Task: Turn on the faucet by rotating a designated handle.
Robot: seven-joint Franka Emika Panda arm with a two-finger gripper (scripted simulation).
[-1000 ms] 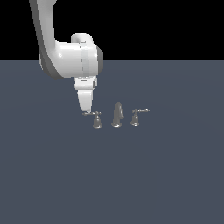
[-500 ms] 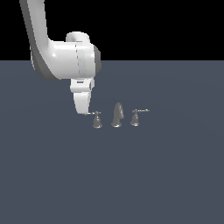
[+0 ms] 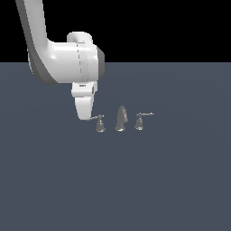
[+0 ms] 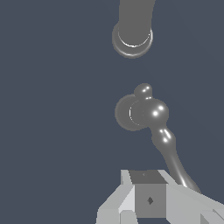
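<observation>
Tiny grey faucet [image 3: 120, 119] set out in a row on a plain dark surface [image 3: 171, 180], pretty much mid-scene in the exterior view. Tall rounded spout [image 3: 121, 117] in the middle, small bell-based piece on either side. Task handle [image 3: 99, 123] on the exterior view's left of the spout, thin lever jutting toward that left; mirrored twin [image 3: 140, 121] on the other side, lever pointing to the exterior view's right. Big white arm [image 3: 67, 58] coming down from the upper left of that view, hand [image 3: 85, 115] low and right at the lever's outer tip. Touching or just shy of it? Can't tell from the exterior view. In the wrist view, handle [image 4: 142, 111] seen from above as a round base with a knobby lever running toward the hand's finger [image 4: 148, 197], lever end slipping past one edge of it. Spout base [image 4: 132, 37] a bit beyond the handle, clearly apart from it. Open or closed on the hand, honestly can't tell, only part of it in frame. Loads of bare surface all around the set, narrow gaps only between the three pieces.
</observation>
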